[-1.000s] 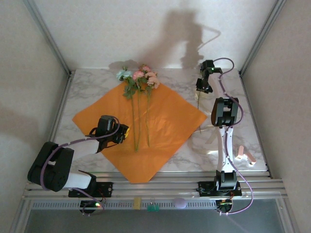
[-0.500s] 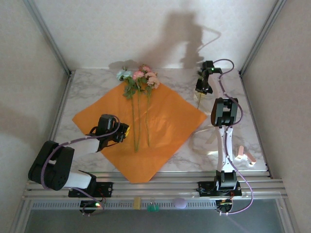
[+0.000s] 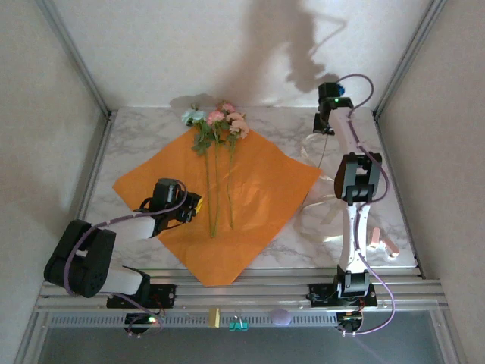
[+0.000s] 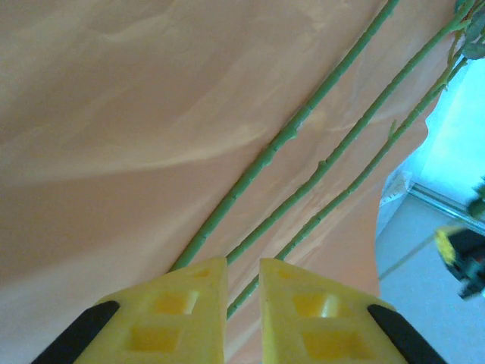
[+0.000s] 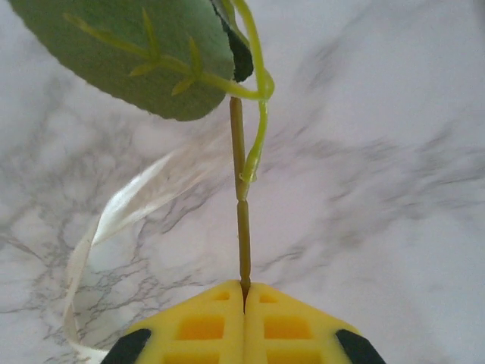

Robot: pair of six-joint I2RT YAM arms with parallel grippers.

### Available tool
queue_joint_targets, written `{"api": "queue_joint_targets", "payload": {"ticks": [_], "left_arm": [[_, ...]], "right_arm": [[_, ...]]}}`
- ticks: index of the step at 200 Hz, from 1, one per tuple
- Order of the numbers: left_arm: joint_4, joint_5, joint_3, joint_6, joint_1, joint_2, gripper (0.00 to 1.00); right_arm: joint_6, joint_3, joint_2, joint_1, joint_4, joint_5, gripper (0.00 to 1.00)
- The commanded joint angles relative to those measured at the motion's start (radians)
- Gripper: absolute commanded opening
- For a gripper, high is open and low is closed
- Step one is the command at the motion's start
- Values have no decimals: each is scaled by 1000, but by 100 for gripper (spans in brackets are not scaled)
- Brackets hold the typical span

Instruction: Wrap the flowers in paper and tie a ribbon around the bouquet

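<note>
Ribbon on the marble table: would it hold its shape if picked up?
Probably not: the ribbon lies in loose curls, so it would likely droop. It looks thin and see-through, so probably very light. Its sheen suggests it may slip.

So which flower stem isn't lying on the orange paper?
The leafy stem pinched in the right gripper, over the marble table; the other three stems lie on the paper.

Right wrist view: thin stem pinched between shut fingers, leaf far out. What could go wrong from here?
1. The right gripper is shut on the thin stem far from the leaf; that end could swing or twist it loose.
2. The ribbon lies looped underneath; a low pass might drag it.
</note>
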Motion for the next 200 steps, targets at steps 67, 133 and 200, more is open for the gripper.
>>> {"api": "queue_joint_targets", "payload": {"ticks": [67,133,200], "left_arm": [[20,11,14,12,-7,9,18],[30,23,4,23,-7,8,18],[37,41,7,25,-7,5,18]], "right_arm": [[78,-389,-529,102,238,-195,0],[294,-556,-394,448,555,-615,0],[453,-264,-35,502,613,-622,0]]}}
